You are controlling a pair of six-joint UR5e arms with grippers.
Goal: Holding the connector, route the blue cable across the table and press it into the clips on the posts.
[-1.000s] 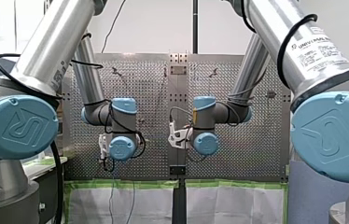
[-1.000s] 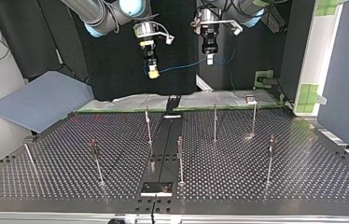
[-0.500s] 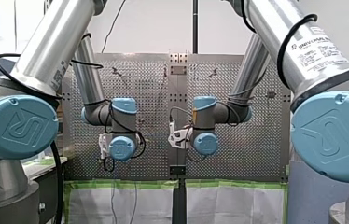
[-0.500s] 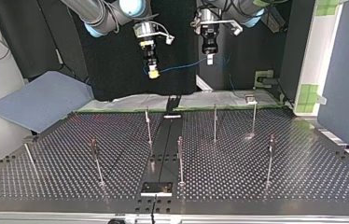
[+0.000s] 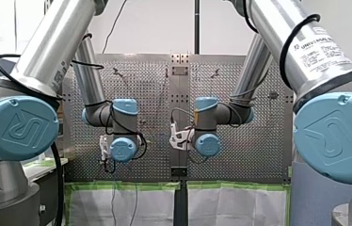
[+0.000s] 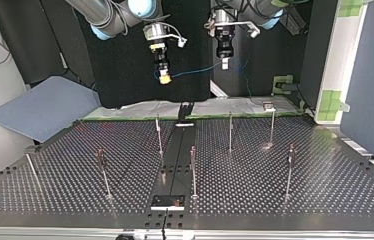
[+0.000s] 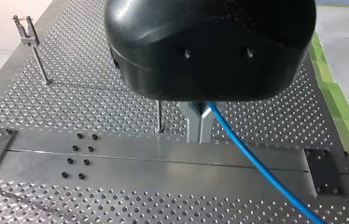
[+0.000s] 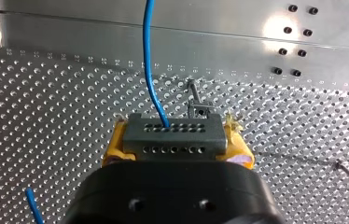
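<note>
In the right wrist view my right gripper (image 8: 175,140) has its yellow pads shut on a grey connector (image 8: 172,135). The blue cable (image 8: 148,60) leaves the connector's face and runs ahead over the table. In the top view the cable (image 6: 195,72) spans from my right gripper (image 6: 163,76) to my left gripper (image 6: 224,63), both high above the table's far edge. The left wrist view shows my left gripper (image 7: 199,134) with its metal fingers shut on the blue cable (image 7: 256,163), which trails off to one side. Several thin posts with clips (image 6: 159,132) (image 6: 230,131) (image 6: 193,170) stand on the perforated table (image 6: 275,190).
More posts stand at the top view's sides (image 6: 103,172) (image 6: 289,170) (image 6: 272,125). A flat rail (image 6: 177,155) runs down the table's middle to a black plate (image 6: 167,201). A blue-grey sheet (image 6: 45,107) lies at the top view's left. In the front view the wrists hide both grippers.
</note>
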